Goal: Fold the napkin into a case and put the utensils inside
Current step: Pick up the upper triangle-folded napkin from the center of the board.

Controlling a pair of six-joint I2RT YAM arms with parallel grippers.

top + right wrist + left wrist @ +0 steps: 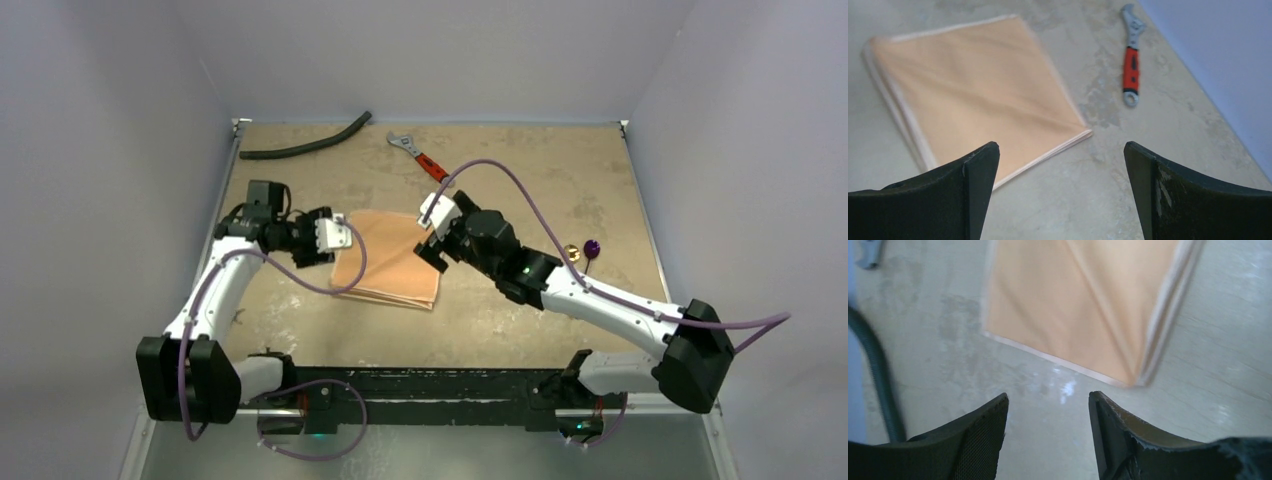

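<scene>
The peach-orange napkin (390, 265) lies folded flat in several layers at the table's middle; it also shows in the left wrist view (1073, 305) and the right wrist view (973, 85). My left gripper (343, 238) hovers at its left corner, open and empty (1048, 405), above bare table just short of the cloth's edge. My right gripper (432, 240) hovers at its right corner, open and empty (1062, 150), with its left finger over the cloth's edge. The utensils (583, 250), gold and purple, lie on the table to the right, behind the right arm.
A red-handled wrench (418, 158) lies behind the napkin, also in the right wrist view (1131, 60). A curved black hose (305, 145) lies at the back left, also in the left wrist view (878, 375). Grey walls enclose the table on three sides.
</scene>
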